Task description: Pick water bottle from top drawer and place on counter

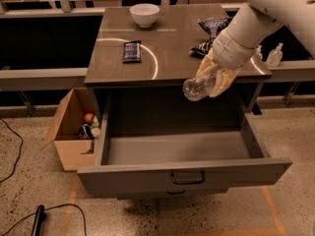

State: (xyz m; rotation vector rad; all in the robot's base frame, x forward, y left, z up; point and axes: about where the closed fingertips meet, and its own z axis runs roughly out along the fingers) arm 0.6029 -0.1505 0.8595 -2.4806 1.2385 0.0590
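My gripper (214,78) is shut on the water bottle (197,88), a clear crinkled plastic bottle held lying sideways. It hangs in the air above the open top drawer (177,149), at about the height of the counter's front edge. The drawer is pulled out, its inside bare, with a dark bracket handle (187,178) on its flat front. The counter (170,53) is the glossy grey-brown top behind the gripper. My white arm comes in from the upper right.
On the counter are a white bowl (144,14), a dark snack bar (131,51) and a chip bag (210,31). A cardboard box (74,129) with small items stands on the floor to the left. Small pump bottles (274,55) stand on the ledge at right.
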